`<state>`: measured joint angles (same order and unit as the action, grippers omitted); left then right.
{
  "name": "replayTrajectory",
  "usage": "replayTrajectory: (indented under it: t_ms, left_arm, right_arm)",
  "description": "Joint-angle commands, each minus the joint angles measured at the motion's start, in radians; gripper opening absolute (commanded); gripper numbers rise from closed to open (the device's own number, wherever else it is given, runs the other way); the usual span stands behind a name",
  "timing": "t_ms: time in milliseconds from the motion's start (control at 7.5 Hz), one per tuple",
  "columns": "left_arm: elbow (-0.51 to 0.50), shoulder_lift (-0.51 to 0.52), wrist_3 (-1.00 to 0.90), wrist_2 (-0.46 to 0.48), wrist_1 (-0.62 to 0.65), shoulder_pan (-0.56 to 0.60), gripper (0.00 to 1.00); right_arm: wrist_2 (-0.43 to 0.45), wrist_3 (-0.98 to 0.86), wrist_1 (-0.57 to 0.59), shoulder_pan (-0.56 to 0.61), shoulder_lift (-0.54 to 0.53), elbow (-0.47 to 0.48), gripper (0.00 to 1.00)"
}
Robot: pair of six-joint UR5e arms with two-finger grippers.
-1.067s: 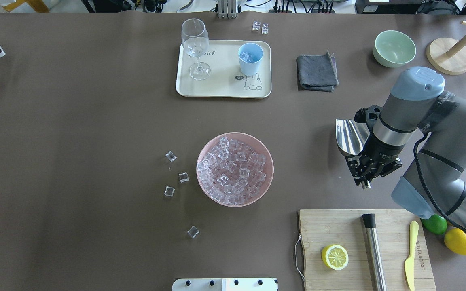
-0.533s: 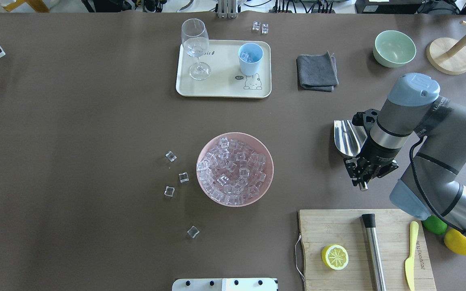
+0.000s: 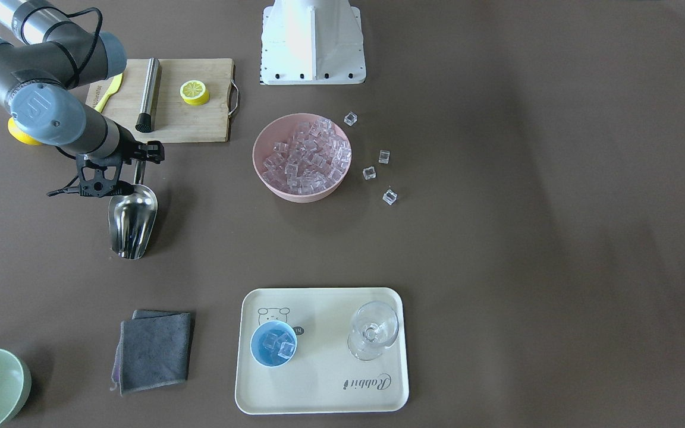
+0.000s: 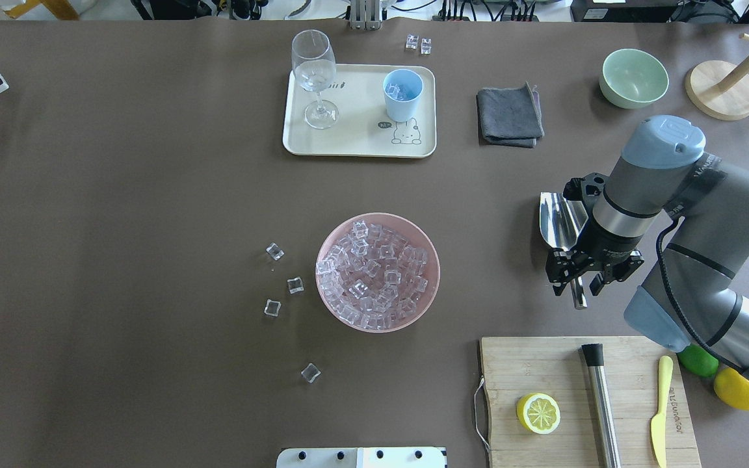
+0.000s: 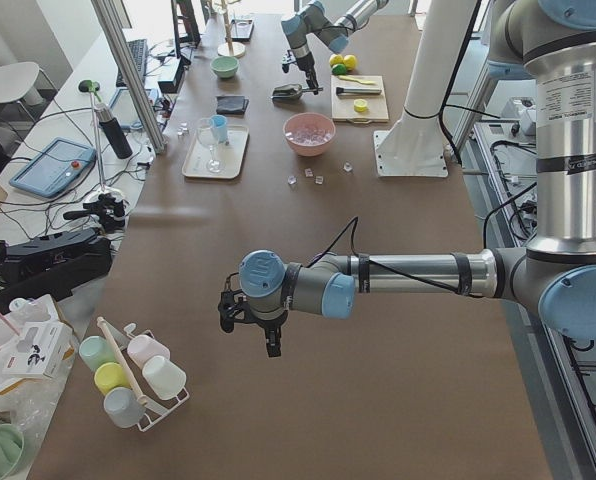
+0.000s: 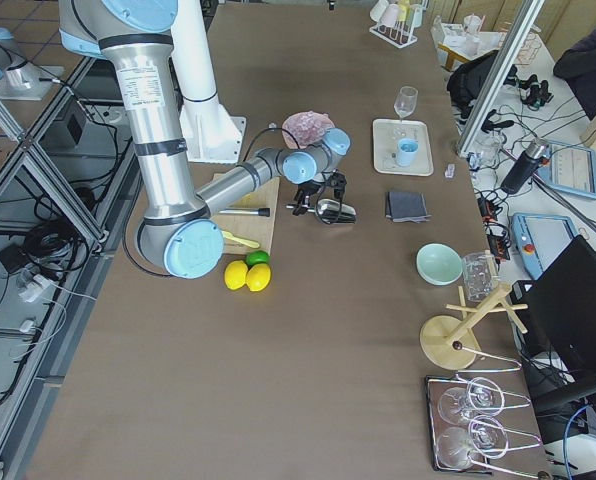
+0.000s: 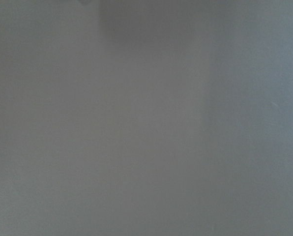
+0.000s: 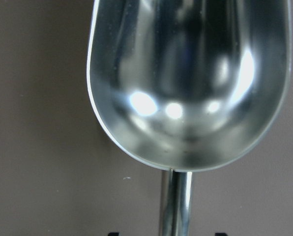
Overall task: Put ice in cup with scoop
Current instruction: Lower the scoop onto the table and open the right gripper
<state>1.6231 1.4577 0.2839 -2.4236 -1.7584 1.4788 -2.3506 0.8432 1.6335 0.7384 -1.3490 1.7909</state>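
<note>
Straddling claw (right): right gripper sits low over the table. Its jaws are spread wide on either side of the scoop handle. In the wrist view both fingertips stand clear of the rod, so it has hold of nothing.
Scoop: looks to be lying on the table, trough up and empty. The trough points away from the robot and the rod handle points toward it. It is on the robot's right of the pink bowl, between the gray cloth and the cutting board.
Left claw: left gripper shows only in the side view, over bare table and well apart from the task things. Can't tell how far open it is. Its wrist view shows plain table surface only.
Cup: cup stands upright on the cream tray, beside the stemmed glass. A few cubes are inside. It is well apart from the scoop.
Ice: ice is mostly heaped in the pink bowl at mid-table. Four loose cubes lie on the table on the bowl's robot-left side. Two more cubes lie just past the tray's far edge.
Board: holds a lemon half, a steel cylinder and a yellow knife.
</note>
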Motion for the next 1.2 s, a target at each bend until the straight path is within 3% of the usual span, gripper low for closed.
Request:
replayTrajectory:
  t_ms: [0, 400, 800, 933, 1067]
  left_arm:
    - [-0.158, 0.006, 0.0, -0.012, -0.013, -0.059, 0.98]
    - [-0.169, 0.044, 0.006, -0.017, -0.041, -0.078, 0.98]
    - [-0.097, 0.011, 0.003, -0.018, -0.042, -0.052, 0.98]
    - [-0.088, -0.003, 0.003, -0.026, -0.038, 0.025, 0.98]
    - [-0.129, -0.003, 0.001, -0.175, -0.039, 0.081, 0.98]
  right_arm:
    - [0.004, -0.03, 0.002, 0.038, 0.001, 0.012, 0.99]
    - [0.069, -0.263, 0.012, 0.185, -0.009, 0.012, 0.99]
    - [0.079, -0.307, 0.012, 0.245, -0.036, 0.015, 0.99]
    - [0.08, -0.315, 0.012, 0.248, -0.038, 0.012, 0.99]
    - [0.086, -0.315, 0.012, 0.248, -0.038, 0.012, 0.99]
